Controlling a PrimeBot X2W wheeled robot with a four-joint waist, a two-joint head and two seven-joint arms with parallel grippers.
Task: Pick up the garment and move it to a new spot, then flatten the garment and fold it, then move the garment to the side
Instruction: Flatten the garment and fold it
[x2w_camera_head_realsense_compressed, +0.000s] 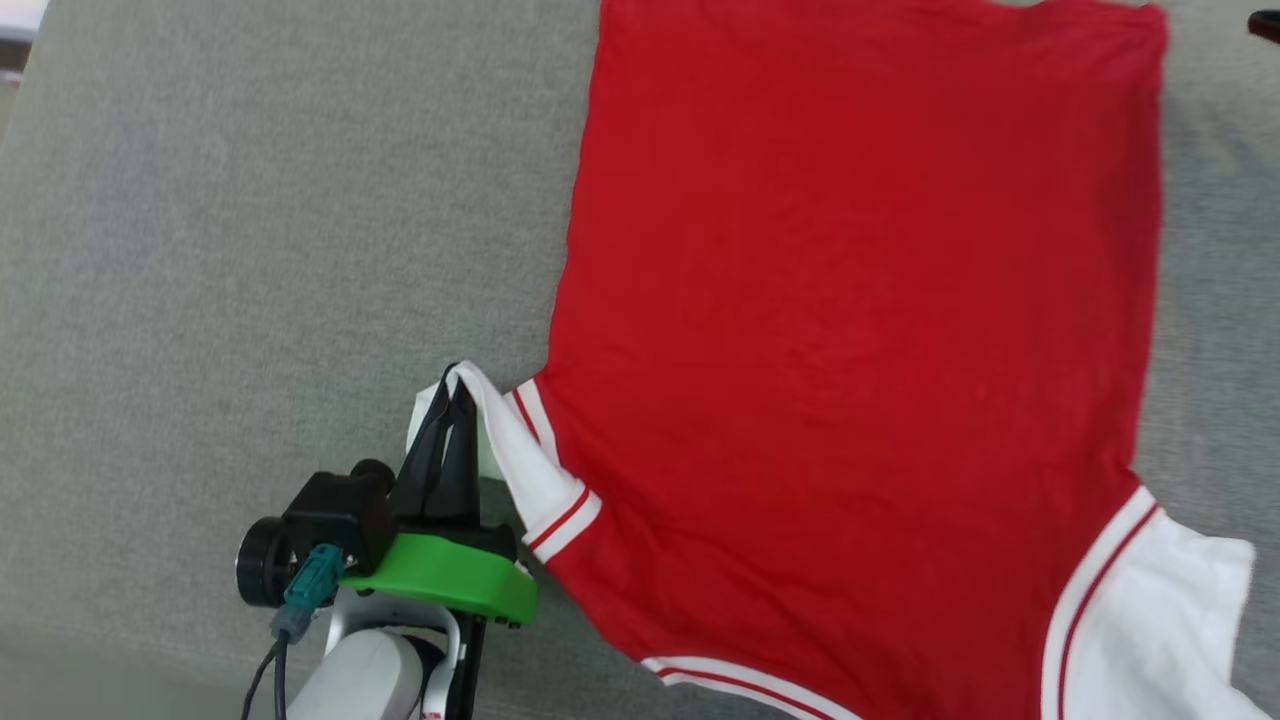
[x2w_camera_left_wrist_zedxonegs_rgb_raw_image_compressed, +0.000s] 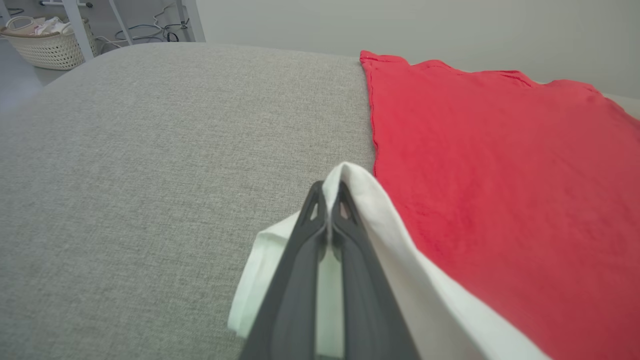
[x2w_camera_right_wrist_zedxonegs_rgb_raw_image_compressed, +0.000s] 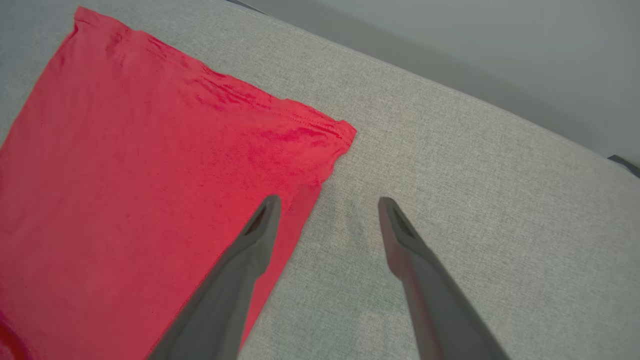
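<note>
The garment (x2w_camera_head_realsense_compressed: 850, 330) lies spread flat on the grey cloth surface (x2w_camera_head_realsense_compressed: 250, 250), plain red side up, hem toward the far edge and white sleeves toward me. My left gripper (x2w_camera_head_realsense_compressed: 458, 385) is shut on the left white sleeve (x2w_camera_head_realsense_compressed: 520, 450), which it has lifted and draped over its dark fingers (x2w_camera_left_wrist_zedxonegs_rgb_raw_image_compressed: 300, 260). In the left wrist view the garment (x2w_camera_left_wrist_zedxonegs_rgb_raw_image_compressed: 500, 175) stretches away on the right. My right gripper (x2w_camera_right_wrist_zedxonegs_rgb_raw_image_compressed: 327, 202) hangs open above the garment's right edge (x2w_camera_right_wrist_zedxonegs_rgb_raw_image_compressed: 310, 200), one finger (x2w_camera_right_wrist_zedxonegs_rgb_raw_image_compressed: 250, 250) over red cloth, the other over bare grey surface. The other white sleeve (x2w_camera_head_realsense_compressed: 1150, 620) lies flat at the lower right.
The padded grey surface (x2w_camera_left_wrist_zedxonegs_rgb_raw_image_compressed: 150, 150) has wide free room left of the garment. Beyond its far left corner stand a woven basket (x2w_camera_left_wrist_zedxonegs_rgb_raw_image_compressed: 45, 45), white frame legs and cables on the floor. A pale wall (x2w_camera_right_wrist_zedxonegs_rgb_raw_image_compressed: 450, 35) rises behind the surface.
</note>
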